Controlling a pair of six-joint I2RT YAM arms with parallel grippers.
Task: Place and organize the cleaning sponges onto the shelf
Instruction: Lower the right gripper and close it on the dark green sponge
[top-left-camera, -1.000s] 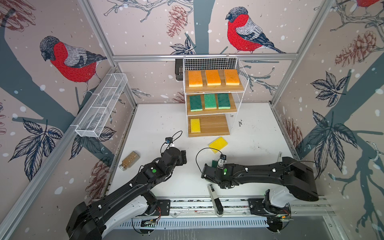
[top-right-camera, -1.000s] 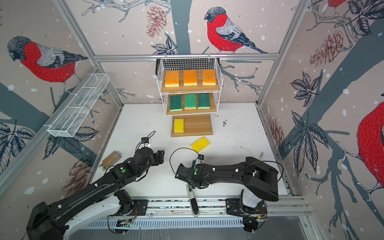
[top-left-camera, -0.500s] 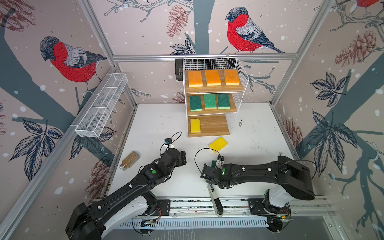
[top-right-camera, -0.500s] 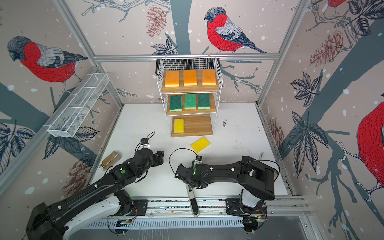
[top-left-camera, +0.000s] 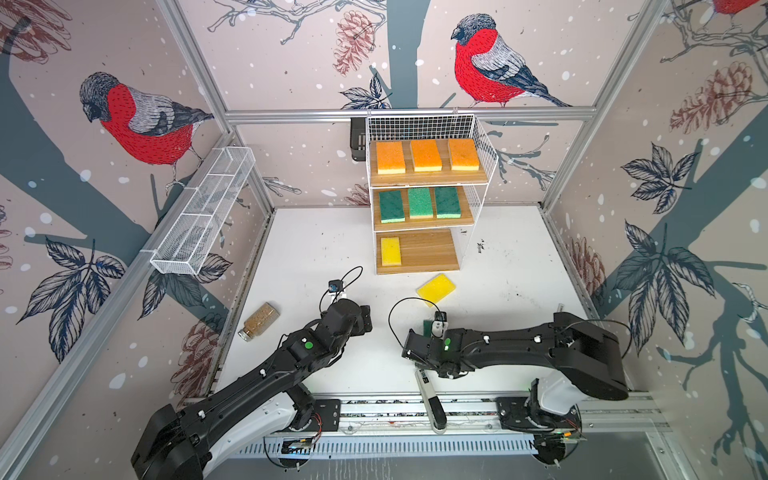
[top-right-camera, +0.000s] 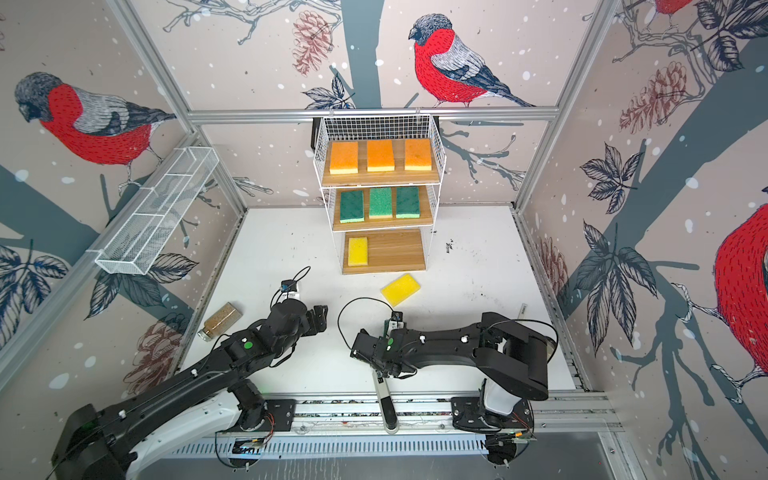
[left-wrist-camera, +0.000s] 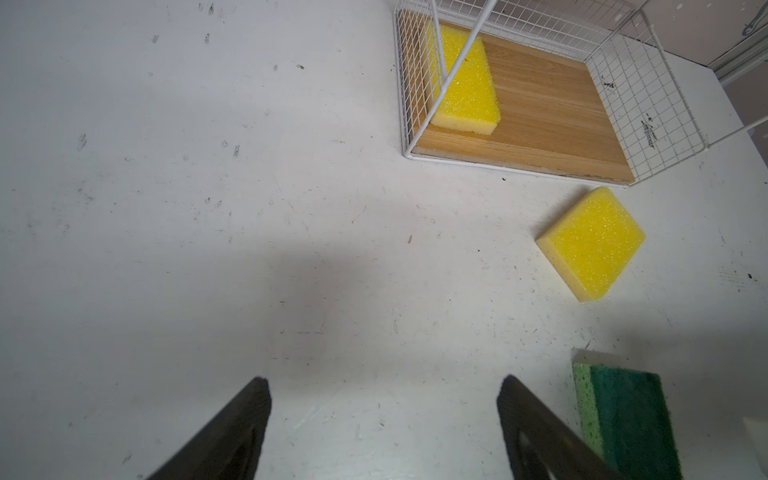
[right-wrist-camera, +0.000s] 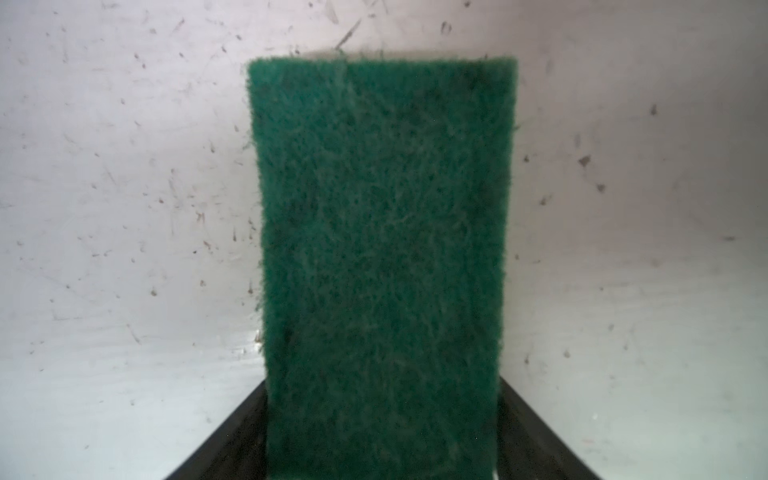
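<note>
The shelf (top-left-camera: 432, 251) stands at the back of the table. Its top board holds three orange sponges (top-left-camera: 426, 155). Three green ones (top-left-camera: 420, 203) lie on the middle board. One yellow sponge (top-left-camera: 390, 251) lies on the bottom board. Another yellow sponge (top-left-camera: 436, 288) (left-wrist-camera: 592, 243) lies loose on the table before the shelf. A green sponge (right-wrist-camera: 382, 232) (left-wrist-camera: 627, 419) lies flat on the table under my right wrist. My right gripper (right-wrist-camera: 382, 382) has a finger against each long side of it. My left gripper (left-wrist-camera: 384, 380) (top-left-camera: 365, 318) hangs open over bare table to the left.
A spice jar (top-left-camera: 259, 321) lies near the left wall. A white mesh trough (top-left-camera: 203, 216) hangs on that wall. A white-and-black handheld device (top-left-camera: 430, 395) lies at the front edge, just below my right wrist, by the rail (top-left-camera: 374, 409).
The right gripper's fingers have closed inward onto the green sponge, and the right arm has shifted slightly. The left arm has barely moved.
</note>
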